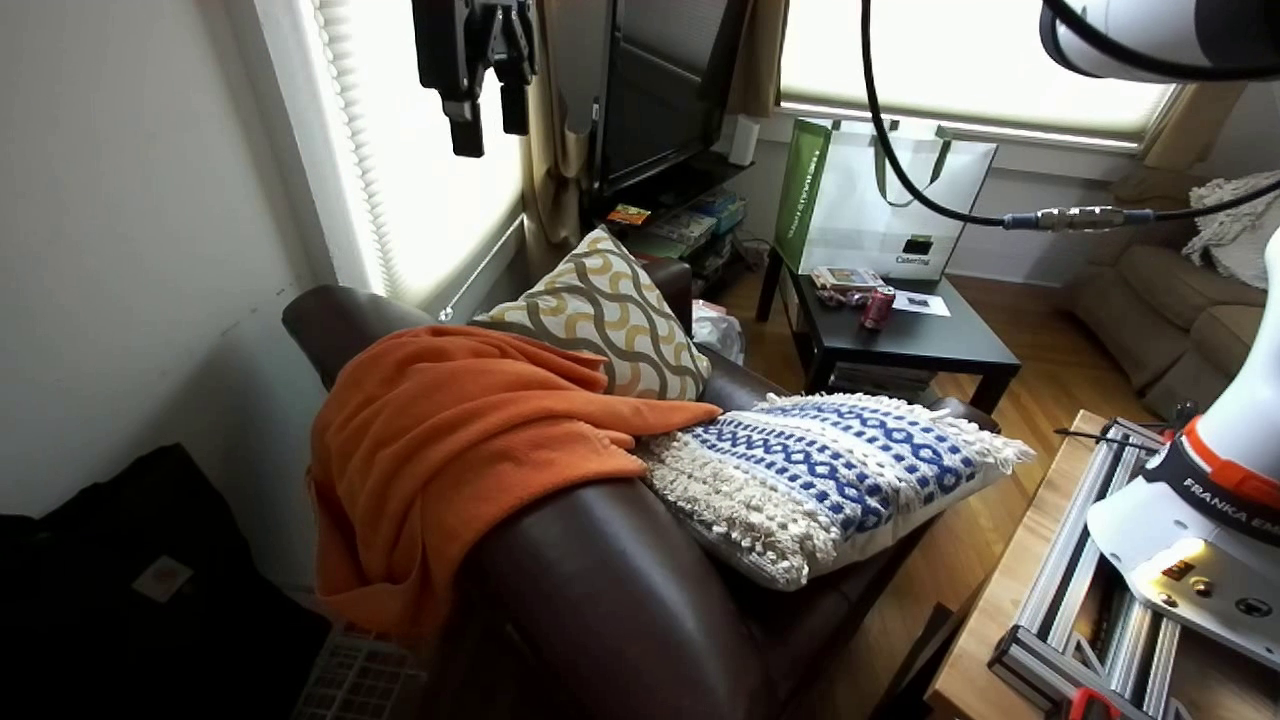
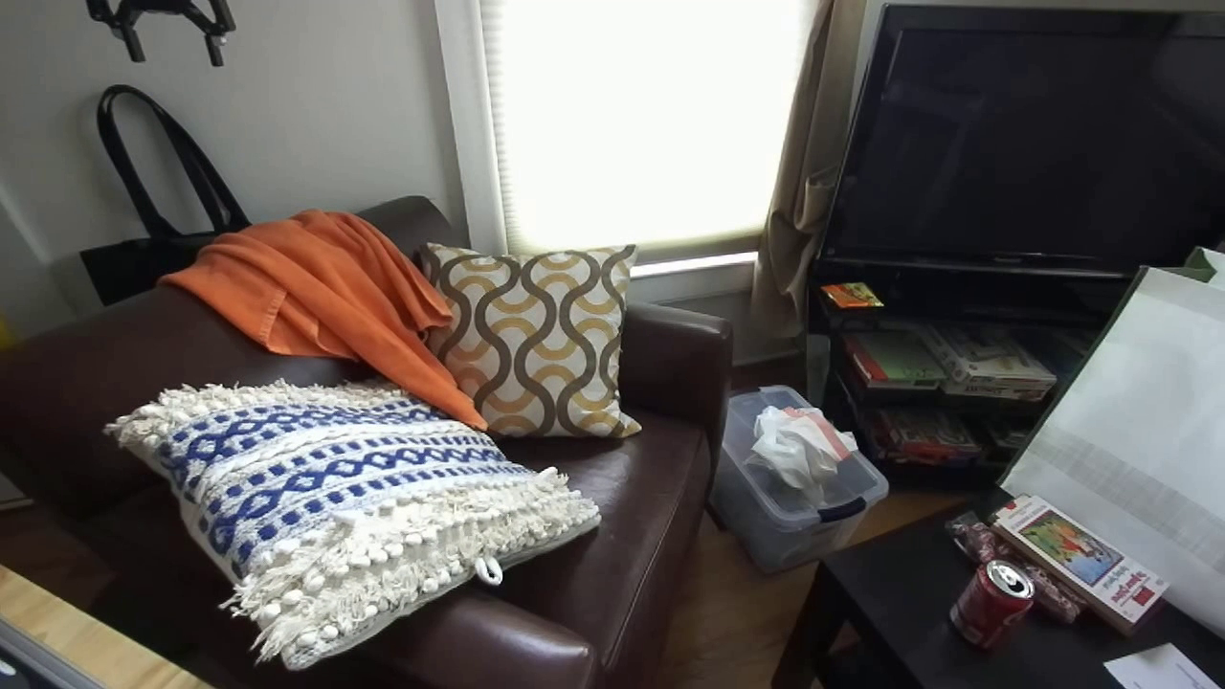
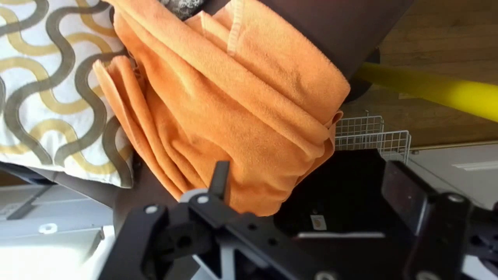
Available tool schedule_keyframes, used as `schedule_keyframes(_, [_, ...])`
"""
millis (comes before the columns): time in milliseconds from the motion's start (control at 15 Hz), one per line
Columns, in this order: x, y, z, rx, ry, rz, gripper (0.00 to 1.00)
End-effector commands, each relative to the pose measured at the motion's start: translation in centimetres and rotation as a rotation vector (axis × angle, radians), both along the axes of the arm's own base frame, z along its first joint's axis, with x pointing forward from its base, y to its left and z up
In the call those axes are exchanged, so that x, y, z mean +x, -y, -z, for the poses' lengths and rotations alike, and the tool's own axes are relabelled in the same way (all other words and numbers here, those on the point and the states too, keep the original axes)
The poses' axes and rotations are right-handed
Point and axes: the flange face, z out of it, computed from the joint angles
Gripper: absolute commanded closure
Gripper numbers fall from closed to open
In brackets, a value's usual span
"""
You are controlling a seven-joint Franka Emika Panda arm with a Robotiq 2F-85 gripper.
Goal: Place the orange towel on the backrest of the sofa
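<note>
1) Towel [image 1: 430, 440] draped over backrest [image 1: 620, 590], hanging down front and rear; in an exterior view, cushion [image 1: 620, 325] at its 2 o'clock, pillow [image 1: 850, 475] at 3 o'clock
2) Gripper [image 1: 490, 135] at towel's 12 o'clock in an exterior view, well apart; fingers [image 1: 466, 138] spread, nothing between
3) Judged done: placement on backrest, towel ungripped
4) Judged left: little; perhaps tidying narrow tail [image 1: 670, 412], aimed at 3 o'clock, tip at pillow's edge, contact unclear
</note>
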Motion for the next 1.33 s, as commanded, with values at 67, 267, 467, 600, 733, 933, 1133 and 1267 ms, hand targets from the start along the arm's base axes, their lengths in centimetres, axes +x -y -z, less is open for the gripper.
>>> schedule_keyframes(67, [-2.3,0.3,-1.1,0.041,-0.023,0.252,0.0])
schedule_keyframes(267, [-3.4,-0.3,-1.2,0.076,0.008,0.415,0.0])
schedule_keyframes(467, [-4.7,-0.1,-0.6,0.053,0.056,0.568,0.0])
schedule_keyframes(600, [-6.0,0.4,0.2,0.02,0.065,0.612,0.0])
schedule_keyframes(733, [-7.3,1.0,1.1,-0.009,0.059,0.619,0.0])
schedule_keyframes(933, [-6.5,0.3,1.2,-0.007,0.032,0.602,0.0])
schedule_keyframes(1133, [-7.3,0.8,1.4,-0.02,0.033,0.607,0.0])
schedule_keyframes(1267, [-7.4,1.0,1.5,-0.022,0.034,0.608,0.0])
